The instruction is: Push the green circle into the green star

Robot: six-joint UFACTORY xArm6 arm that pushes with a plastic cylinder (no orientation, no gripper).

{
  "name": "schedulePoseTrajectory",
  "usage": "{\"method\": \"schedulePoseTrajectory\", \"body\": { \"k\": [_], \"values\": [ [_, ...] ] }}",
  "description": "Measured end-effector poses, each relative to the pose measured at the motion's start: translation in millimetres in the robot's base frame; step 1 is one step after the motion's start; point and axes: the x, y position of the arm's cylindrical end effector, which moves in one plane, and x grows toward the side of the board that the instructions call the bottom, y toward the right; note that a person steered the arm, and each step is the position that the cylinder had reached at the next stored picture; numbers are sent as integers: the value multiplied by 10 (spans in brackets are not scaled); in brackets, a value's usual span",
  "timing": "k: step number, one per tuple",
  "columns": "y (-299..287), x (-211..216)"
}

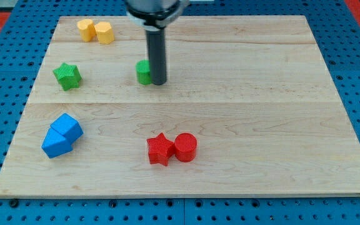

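Rig: one arm ending in a straight dark rod; there is no jaw or clamp on this end effector, so it opens on nothing and holds nothing, and can only shove.

Tip (159, 83): just above the frame's centre, left of the middle, touching or all but touching the right side of the small green round plastic block (144, 72). The rod hides that block's right edge, so actual contact cannot be confirmed.

Green circle: upper-middle of the frame, on the pale wooden bench (261, 94), standing flat.

Green star-shaped plastic block (67, 75): upper left of the frame, well apart from the green circle and at almost the same height in the frame.

Why the tip stands there: the star lies to the frame's left of the circle, so a tip placed on the circle's right side is behind it along the line of travel. A leftward slide looks like the move this placement sets up.

Path: the strip of bench between circle and star shows no other block.

Bystanders: two yellow rounded blocks (95, 30), touching, at the top left; two blue angular blocks (62, 135), touching, at the lower left; a red star block (160, 149) and a red cylinder block (185, 147), touching, at the lower centre. All sit off the line between circle and star.

Progress: judged early; the gap is not yet closed.

Risk: an off-centre push on a round block may let it roll aside of the tip.
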Motion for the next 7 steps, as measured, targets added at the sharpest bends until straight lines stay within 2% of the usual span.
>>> {"method": "schedulePoseTrajectory", "body": {
  "k": [2, 3, 4, 5, 7],
  "values": [
    [-16, -545],
    [-206, -571],
    [-896, -480],
    [-1118, -445],
    [-1013, -487]
  ]
}}
